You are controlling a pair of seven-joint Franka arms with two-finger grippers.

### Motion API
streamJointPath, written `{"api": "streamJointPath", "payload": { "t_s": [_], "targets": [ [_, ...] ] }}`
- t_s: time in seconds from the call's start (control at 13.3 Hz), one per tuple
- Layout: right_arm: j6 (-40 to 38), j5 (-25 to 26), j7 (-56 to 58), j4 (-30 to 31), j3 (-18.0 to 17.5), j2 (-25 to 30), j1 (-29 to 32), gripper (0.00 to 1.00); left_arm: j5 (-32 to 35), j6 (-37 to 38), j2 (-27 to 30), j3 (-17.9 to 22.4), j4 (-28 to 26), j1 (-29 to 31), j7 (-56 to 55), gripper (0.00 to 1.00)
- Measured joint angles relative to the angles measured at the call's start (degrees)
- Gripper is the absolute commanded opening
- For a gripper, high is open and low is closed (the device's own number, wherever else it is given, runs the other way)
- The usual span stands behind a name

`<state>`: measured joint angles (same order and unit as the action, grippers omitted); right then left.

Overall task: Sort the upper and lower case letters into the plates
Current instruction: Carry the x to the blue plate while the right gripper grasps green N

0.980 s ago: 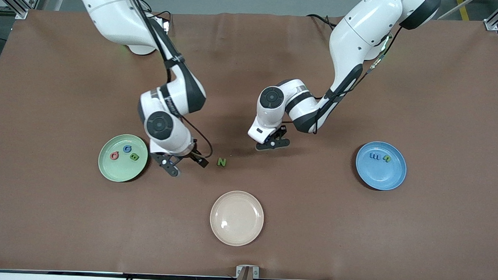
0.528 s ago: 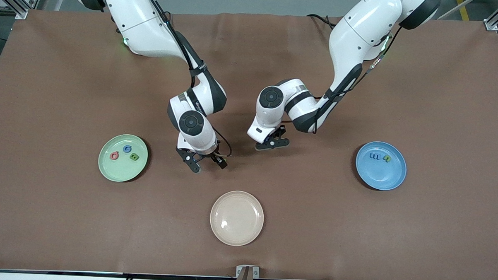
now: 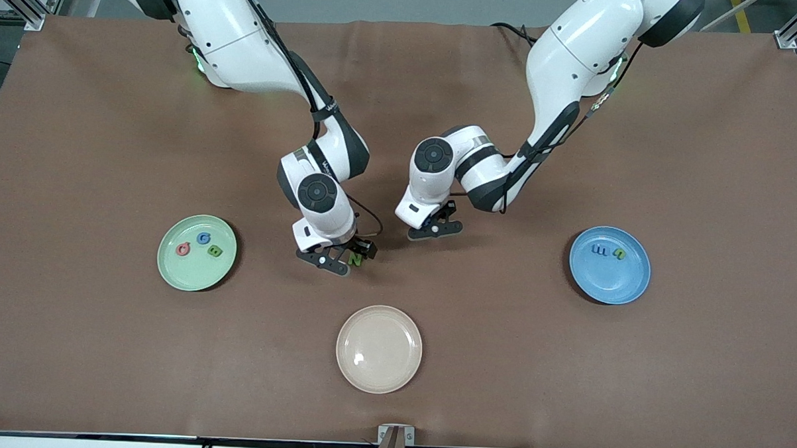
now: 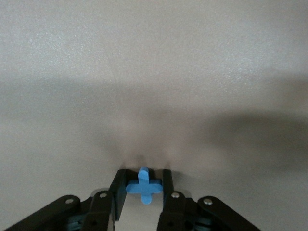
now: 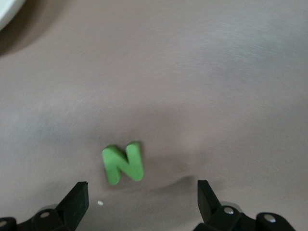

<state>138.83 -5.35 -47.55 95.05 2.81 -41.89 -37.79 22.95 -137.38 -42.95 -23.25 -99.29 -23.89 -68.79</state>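
Observation:
A green letter N lies on the brown table near the middle; it also shows in the right wrist view. My right gripper is open and low over the N, its fingers either side of it. My left gripper hovers over the table middle, shut on a small blue cross-shaped letter. The mint green plate toward the right arm's end holds a red, a blue and a green letter. The blue plate toward the left arm's end holds a blue and a yellow-green letter.
A cream-beige plate sits nearer the front camera than the N, with nothing on it. The brown table cover is bare around the plates.
My right arm has swung from beside the green plate toward the table middle and now sits over the N. The left arm has barely moved.

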Motion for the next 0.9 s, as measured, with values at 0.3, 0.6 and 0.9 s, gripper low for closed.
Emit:
{"api": "streamJointPath", "payload": {
  "t_s": [0.3, 0.6, 0.9],
  "targets": [
    [1.44, 3.38, 2.37, 0.01, 0.08, -0.30, -2.35, 0.99, 0.00, 4.03, 0.68, 0.15, 0.80, 0.49, 0.00, 0.14],
    [1.86, 3.49, 2.37, 0.00, 0.76, -0.88, -2.30, 0.97, 0.00, 9.64, 5.21, 0.25, 1.66, 3.28, 3.19, 0.14],
    [1.98, 3.49, 2.32, -0.84, 1.32, -0.90, -1.40, 0.93, 0.00, 14.15, 11.12, -0.31, 0.58, 10.65, 13.97, 0.16]
  ]
}}
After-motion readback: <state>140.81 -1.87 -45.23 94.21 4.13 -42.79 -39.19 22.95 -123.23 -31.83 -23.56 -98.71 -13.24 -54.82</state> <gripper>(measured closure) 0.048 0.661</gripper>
